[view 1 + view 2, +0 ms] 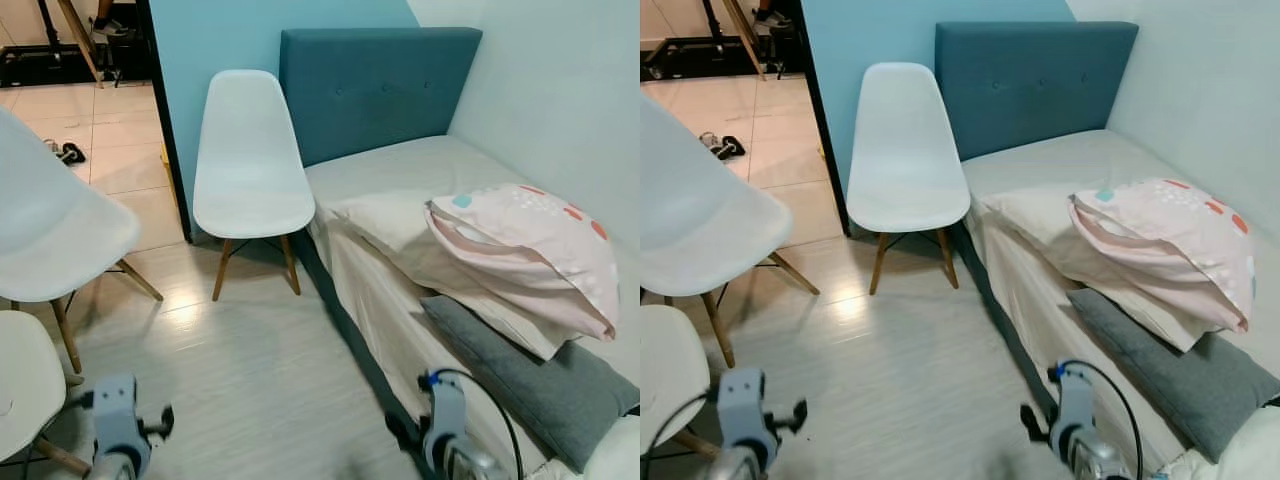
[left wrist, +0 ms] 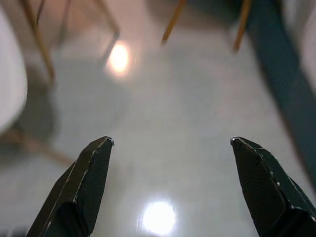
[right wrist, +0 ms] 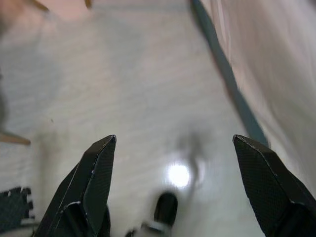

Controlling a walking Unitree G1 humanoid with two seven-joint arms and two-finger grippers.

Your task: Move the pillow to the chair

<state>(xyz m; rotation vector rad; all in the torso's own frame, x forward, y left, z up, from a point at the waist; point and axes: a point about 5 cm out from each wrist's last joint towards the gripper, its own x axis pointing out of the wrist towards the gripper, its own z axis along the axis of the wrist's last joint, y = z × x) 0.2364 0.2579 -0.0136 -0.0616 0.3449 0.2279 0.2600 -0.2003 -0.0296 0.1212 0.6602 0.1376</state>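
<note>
A pink pillow (image 1: 530, 245) with coloured dots lies on the bed (image 1: 400, 180), on top of a cream pillow (image 1: 400, 225). A white chair (image 1: 250, 160) with wooden legs stands on the floor beside the bed's blue headboard, its seat bare. Both arms hang low at the bottom of the eye views. My left gripper (image 2: 170, 143) is open over the floor, with nothing between its fingers. My right gripper (image 3: 175, 140) is open too, above the floor next to the bed's side.
A grey pillow (image 1: 545, 375) lies at the near end of the bed. Two more white chairs (image 1: 50, 230) stand at the left. The blue wall's edge (image 1: 165, 110) opens to a tiled room. Light floor (image 1: 260, 370) stretches between the chairs and bed.
</note>
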